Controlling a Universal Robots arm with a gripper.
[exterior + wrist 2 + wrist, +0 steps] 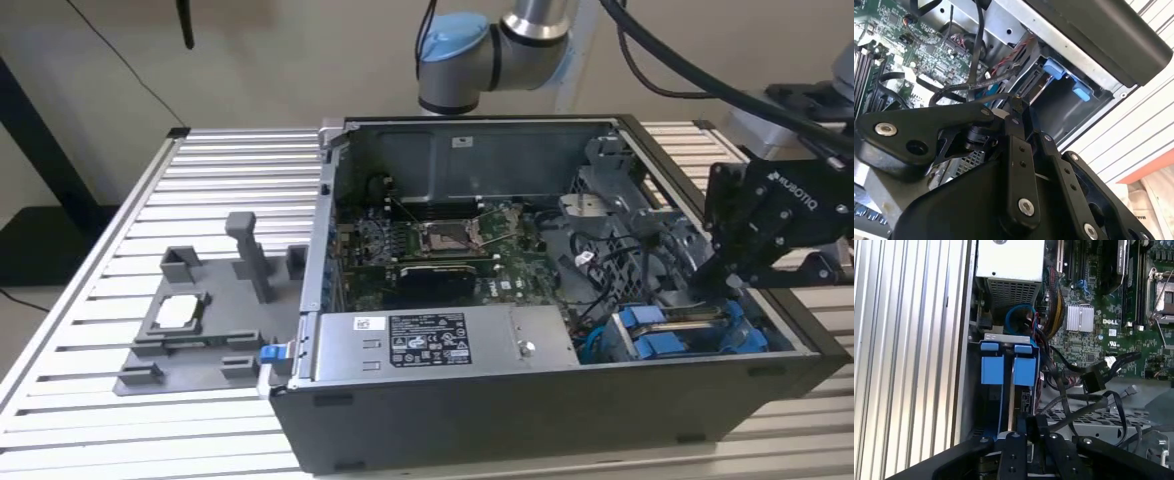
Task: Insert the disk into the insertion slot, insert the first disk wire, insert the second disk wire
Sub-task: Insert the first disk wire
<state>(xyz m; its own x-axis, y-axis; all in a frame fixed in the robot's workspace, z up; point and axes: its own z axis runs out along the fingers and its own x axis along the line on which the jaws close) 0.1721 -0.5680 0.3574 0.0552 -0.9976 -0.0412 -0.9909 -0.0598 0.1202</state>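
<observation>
The insertion slot [687, 335] is the bay with blue plastic parts in the near corner of the open computer case, on the exterior view's right. It appears in both wrist views [1009, 390] [1064, 95]. A thin silver edge runs between two blue tabs [1024, 371]; the disk's flat face is hidden. My gripper [731, 285] hangs just above the bay, fingers closed on something thin, most likely the disk. A loose black wire with a connector [1094, 377] lies beside the bay over the motherboard.
A silver power supply box [427, 335] with a white sticker fills the case's near side. The green motherboard [447, 245] lies behind it, crossed by black cables [961, 92]. On the slatted table [227, 180], a grey fixture [200, 330] holds a small silver chip [178, 312].
</observation>
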